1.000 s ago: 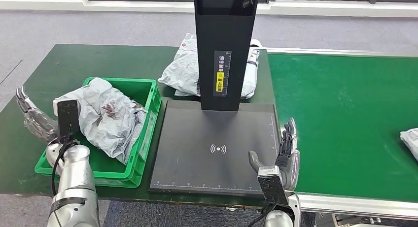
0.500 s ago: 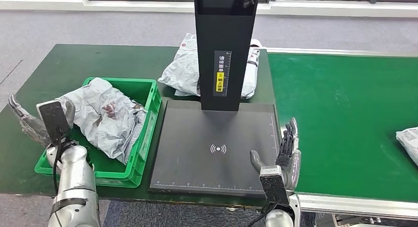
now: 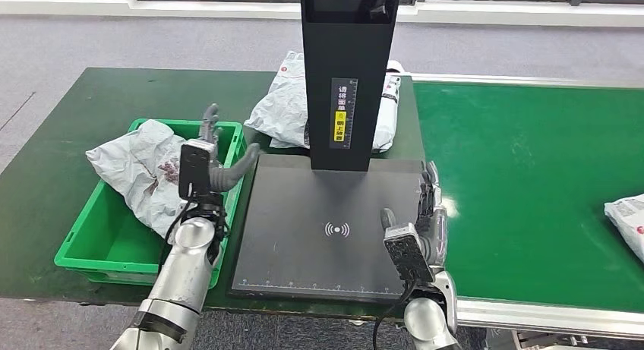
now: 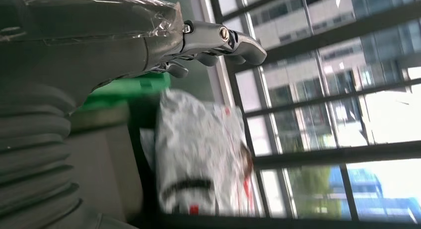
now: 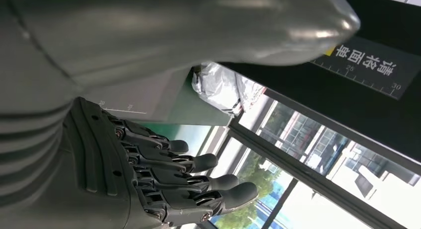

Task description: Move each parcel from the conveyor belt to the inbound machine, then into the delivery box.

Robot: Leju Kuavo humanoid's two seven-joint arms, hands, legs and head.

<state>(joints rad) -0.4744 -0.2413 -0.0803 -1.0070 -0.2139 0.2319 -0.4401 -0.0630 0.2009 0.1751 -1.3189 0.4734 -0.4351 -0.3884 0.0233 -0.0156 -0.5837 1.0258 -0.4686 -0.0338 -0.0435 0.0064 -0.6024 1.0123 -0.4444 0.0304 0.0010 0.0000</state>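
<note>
In the middle of the worktop (image 3: 91,92) stands the black machine (image 3: 334,228), with a flat dark plate and a tall black post (image 3: 349,69) rising from the back of the plate. Left of the machine sits a green box (image 3: 106,247), and a crumpled grey bag (image 3: 140,171) lies in the box, leaning on its far left side. The left hand (image 3: 216,156) is up in the air between the box and the machine, over the box's right rim. Its fingers (image 3: 209,122) are spread apart and hold nothing. The right hand (image 3: 425,221) is at the right edge of the machine's plate, beside the green belt (image 3: 531,175). Its fingers (image 5: 198,162) are stretched out straight and apart, and they hold nothing too. Behind the machine's post lies another grey bag (image 3: 285,103), sticking out on both sides of the post; the left wrist view shows it blurred. Far to the right of the machine, a third bag (image 3: 626,222) lies on the belt at the edge of the head view, partly cut off. Beyond the worktop is a grey floor (image 3: 152,39).
</note>
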